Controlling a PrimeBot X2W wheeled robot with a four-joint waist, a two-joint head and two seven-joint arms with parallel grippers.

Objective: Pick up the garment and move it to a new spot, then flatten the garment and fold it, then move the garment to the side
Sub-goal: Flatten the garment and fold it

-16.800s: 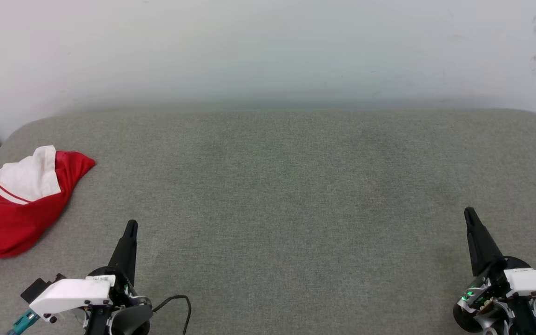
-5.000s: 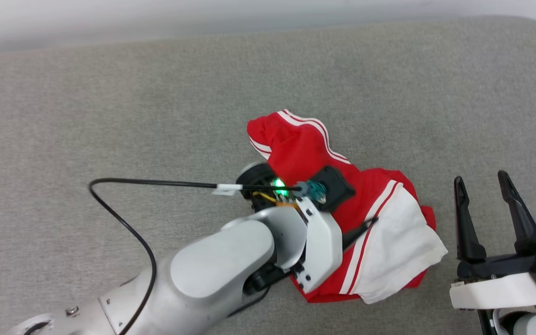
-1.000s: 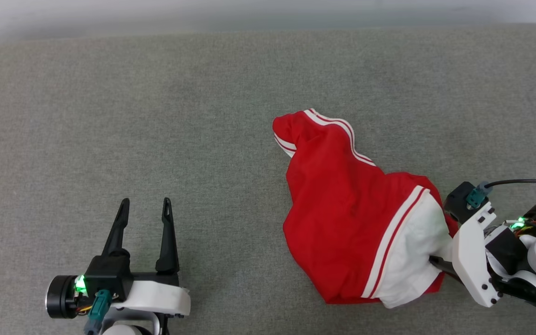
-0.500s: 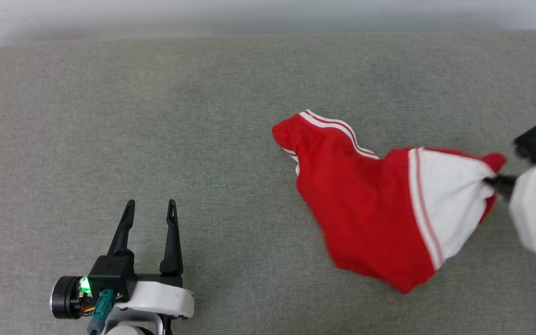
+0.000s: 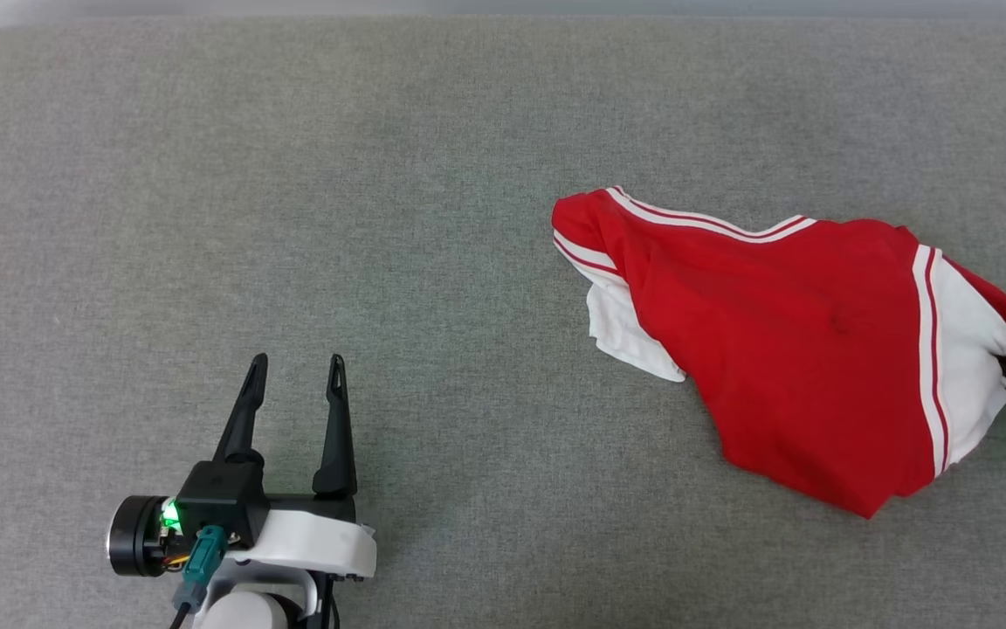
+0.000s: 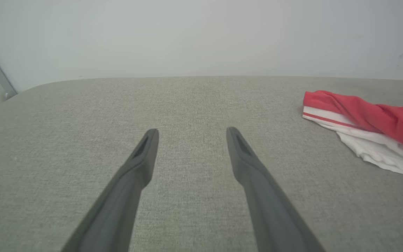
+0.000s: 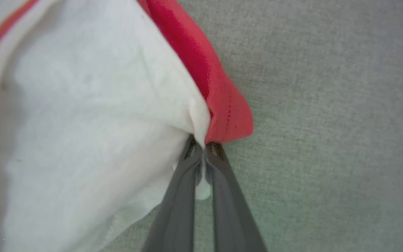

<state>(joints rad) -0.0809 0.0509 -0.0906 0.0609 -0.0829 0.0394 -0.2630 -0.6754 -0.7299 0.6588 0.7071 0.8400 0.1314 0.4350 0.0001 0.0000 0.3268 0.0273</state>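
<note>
Sleeve (image 7: 82, 98) of the shirt (image 5: 774, 349) sits pinched in my right claw (image 7: 203, 148); best drag low, steady toward the counter's (image 5: 381, 175) right edge. Left claw (image 5: 293, 376) hangs open.

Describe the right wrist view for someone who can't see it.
The right gripper, two long dark fingers, is shut on a bunched corner of the red jersey shirt with white sleeve, over a grey woven fabric surface.
</note>
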